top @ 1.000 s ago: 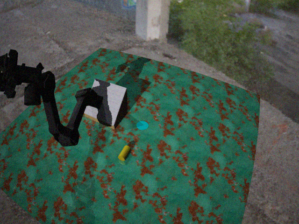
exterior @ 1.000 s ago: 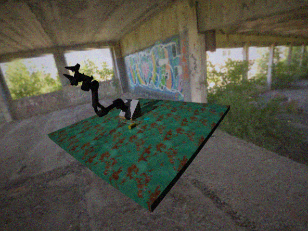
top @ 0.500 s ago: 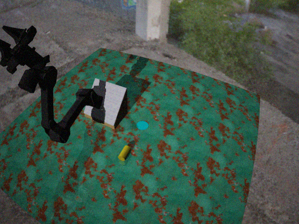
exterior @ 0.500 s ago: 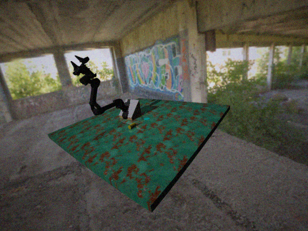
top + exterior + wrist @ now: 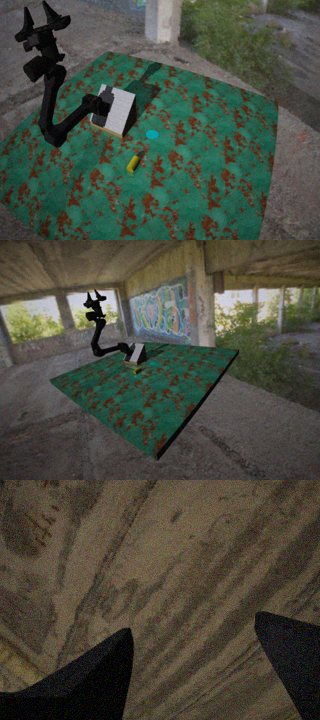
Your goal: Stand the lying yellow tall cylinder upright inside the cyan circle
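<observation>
The yellow cylinder lies on its side on the green mat. The cyan circle lies flat on the mat, behind and to the right of the cylinder in the top view, with nothing on it. My gripper is open and empty, its fingers pointing up, high above the table and well away from the cylinder at the upper left. The wrist view shows only the ceiling between the fingertips.
A white-faced wedge block stands close to the arm's base, left of the cyan circle and behind the cylinder. The green mat-like table top has dark shadows of the arm and block behind the wedge.
</observation>
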Robot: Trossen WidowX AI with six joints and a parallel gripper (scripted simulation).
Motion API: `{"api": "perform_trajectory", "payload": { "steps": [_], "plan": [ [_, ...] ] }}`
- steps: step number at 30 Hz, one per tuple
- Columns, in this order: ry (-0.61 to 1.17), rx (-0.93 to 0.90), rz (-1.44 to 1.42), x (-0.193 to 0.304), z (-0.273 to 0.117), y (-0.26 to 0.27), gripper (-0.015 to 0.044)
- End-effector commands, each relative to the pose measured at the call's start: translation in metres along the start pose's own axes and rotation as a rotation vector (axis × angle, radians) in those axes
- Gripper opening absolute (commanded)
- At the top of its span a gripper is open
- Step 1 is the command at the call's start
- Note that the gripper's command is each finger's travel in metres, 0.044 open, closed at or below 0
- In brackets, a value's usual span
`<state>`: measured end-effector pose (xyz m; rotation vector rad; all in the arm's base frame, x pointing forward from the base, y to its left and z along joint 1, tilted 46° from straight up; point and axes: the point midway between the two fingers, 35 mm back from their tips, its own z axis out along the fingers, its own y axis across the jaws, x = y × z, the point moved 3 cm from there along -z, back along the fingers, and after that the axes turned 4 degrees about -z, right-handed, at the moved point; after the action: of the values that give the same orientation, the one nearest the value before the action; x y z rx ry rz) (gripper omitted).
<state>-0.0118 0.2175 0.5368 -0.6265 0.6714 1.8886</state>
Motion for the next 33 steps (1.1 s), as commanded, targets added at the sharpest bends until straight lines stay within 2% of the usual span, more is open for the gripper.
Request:
{"api": "perform_trajectory", "payload": {
  "steps": [1, 16, 33],
  "plan": [
    [0.064, 0.125, 0.027, 0.016, 0.003, -0.029, 0.0309],
    [0.213, 0.607, 0.103, 0.053, -0.02, -0.136, 0.0309],
    [0.235, 1.201, 0.172, 0.063, -0.099, -0.241, 0.0309]
  ]
}}
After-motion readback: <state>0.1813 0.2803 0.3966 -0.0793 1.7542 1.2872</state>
